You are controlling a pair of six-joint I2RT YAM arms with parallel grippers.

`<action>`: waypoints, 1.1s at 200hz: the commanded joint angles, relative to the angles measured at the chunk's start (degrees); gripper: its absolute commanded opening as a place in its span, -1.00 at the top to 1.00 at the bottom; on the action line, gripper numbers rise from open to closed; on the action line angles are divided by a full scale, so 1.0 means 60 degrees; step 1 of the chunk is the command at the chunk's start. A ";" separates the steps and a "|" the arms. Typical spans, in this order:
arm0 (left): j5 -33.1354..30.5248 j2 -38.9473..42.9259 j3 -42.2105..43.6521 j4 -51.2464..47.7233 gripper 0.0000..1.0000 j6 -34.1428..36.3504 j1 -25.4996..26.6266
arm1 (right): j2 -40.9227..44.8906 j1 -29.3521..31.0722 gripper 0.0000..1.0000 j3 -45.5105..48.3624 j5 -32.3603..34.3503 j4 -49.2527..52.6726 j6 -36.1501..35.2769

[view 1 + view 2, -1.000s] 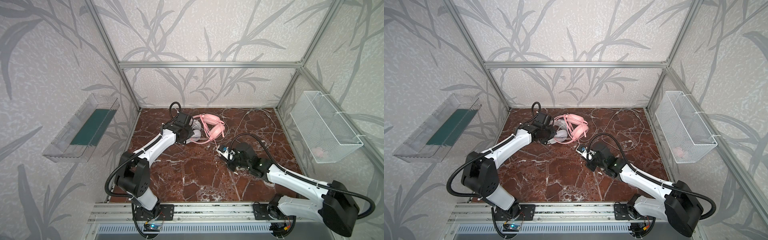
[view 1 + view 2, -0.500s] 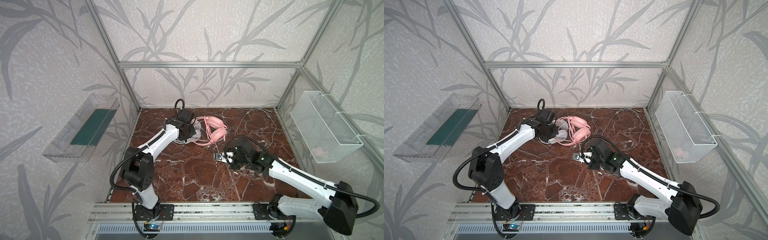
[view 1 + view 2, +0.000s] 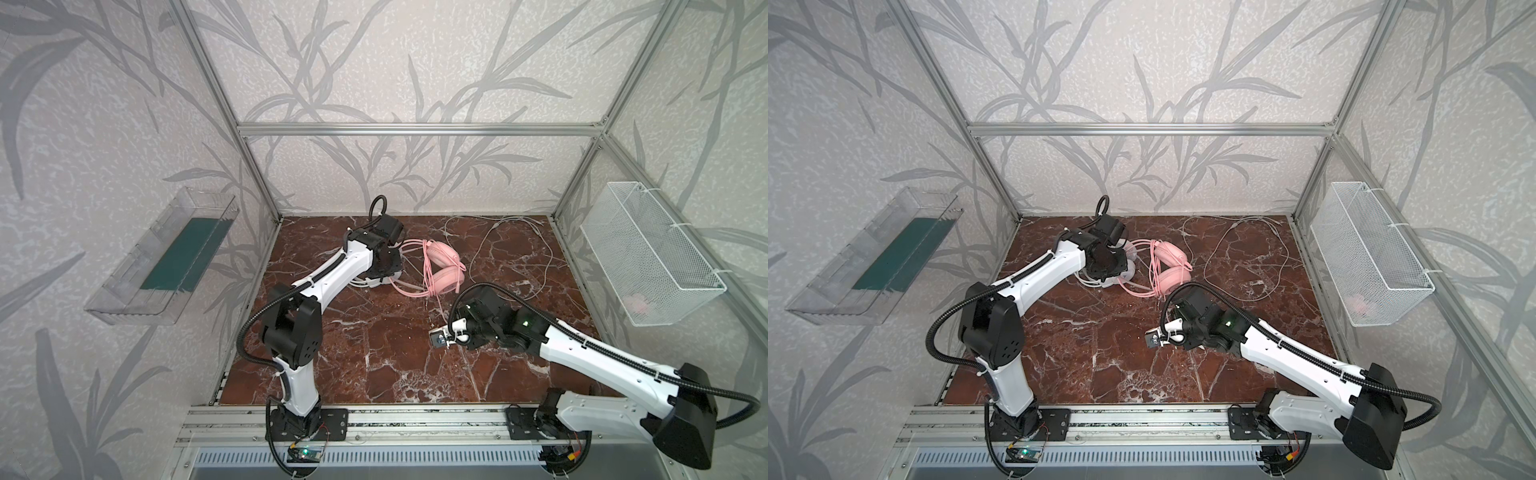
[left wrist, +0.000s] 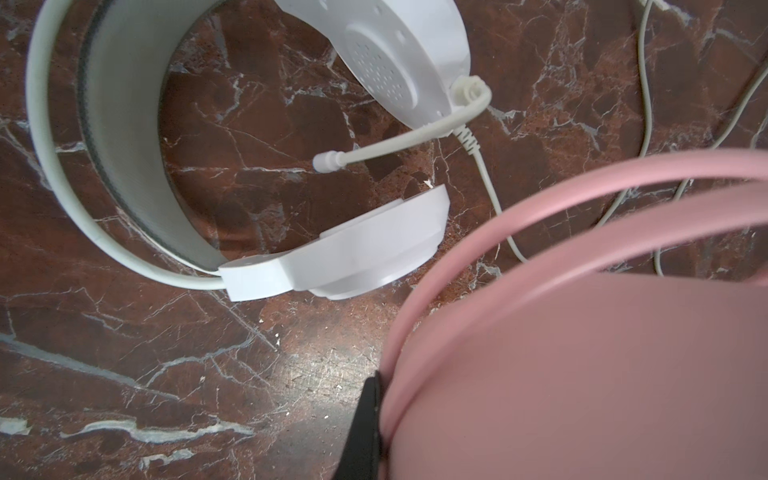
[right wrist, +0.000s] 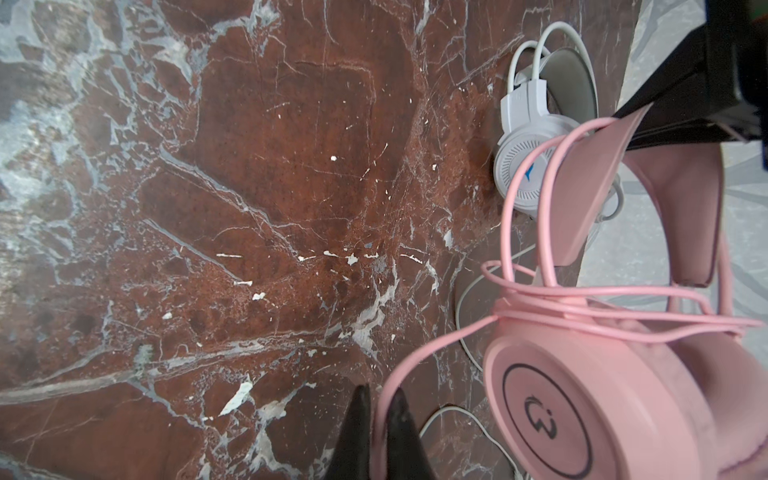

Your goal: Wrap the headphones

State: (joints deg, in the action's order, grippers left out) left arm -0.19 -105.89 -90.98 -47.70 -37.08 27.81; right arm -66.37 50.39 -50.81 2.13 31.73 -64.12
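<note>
Both arms were built of glossy white moulded shells set between matt black joint housings. The white-and-black left arm (image 3: pixel 332 274) had a boxy black shoulder housing (image 3: pixel 293 328) dotted with small screw holes, and a ribbed black corrugated hose (image 3: pixel 243 328) ran beside it. The matching right arm (image 3: pixel 602 359) bore a similar hose over its wrist, a small green light (image 3: pixel 527 322) on the black wrist block, and dark screw heads along its shell. The right end effector (image 5: pixel 381 390) ended in two slim, tapered black fingers (image 5: pixel 359 432). A flat black base plate (image 3: pixel 334 417) sat under the left arm.
</note>
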 commanded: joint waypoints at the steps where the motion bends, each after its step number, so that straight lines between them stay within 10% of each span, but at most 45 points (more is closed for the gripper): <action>1: -0.0445 -0.0065 -0.0465 0.0329 1.00 -0.0063 0.0042 | 0.0309 0.0171 1.00 -0.0258 -0.0138 0.0659 -0.1277; 220: 0.0560 -0.1722 -0.0965 -0.0297 1.00 0.1704 0.1116 | -0.2284 0.0244 1.00 -0.1298 -0.0079 -0.0272 -0.3330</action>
State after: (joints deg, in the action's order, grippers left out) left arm -1.10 -115.66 -94.52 -49.89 -28.60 33.65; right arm -78.72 51.70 -57.17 2.90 31.03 -76.51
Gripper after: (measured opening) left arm 0.054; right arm 0.094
